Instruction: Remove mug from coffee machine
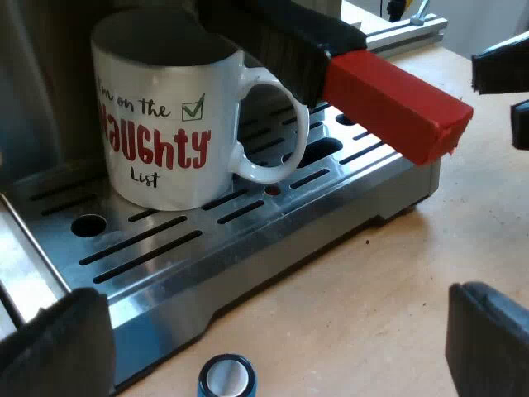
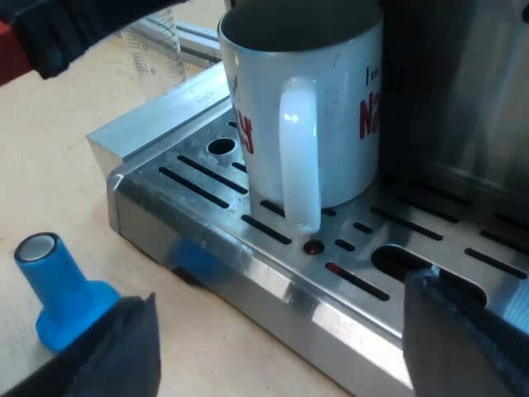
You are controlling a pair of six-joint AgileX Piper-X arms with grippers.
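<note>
A white mug [image 1: 169, 124] with red "Naughty List" lettering stands upright on the machine's slotted metal drip tray [image 1: 248, 248]. The holder's dark handle [image 1: 289, 41] with its red end [image 1: 397, 103] juts out above the mug's handle. My left gripper [image 1: 269, 356] is open, low in front of the tray and apart from the mug. My right gripper [image 2: 277, 356] is open too, at the tray's [image 2: 273, 289] edge. It faces the mug's [image 2: 306, 107] handle [image 2: 297, 157] a short way off. Nothing is between either pair of fingers.
A blue tamper [image 1: 226, 378] stands on the wooden table just before the tray; it shows again as the blue tamper [image 2: 58, 298] beside the right gripper. A measuring glass [image 2: 153, 50] stands past the tray's corner. My right gripper [image 1: 511, 98] shows beyond the red end.
</note>
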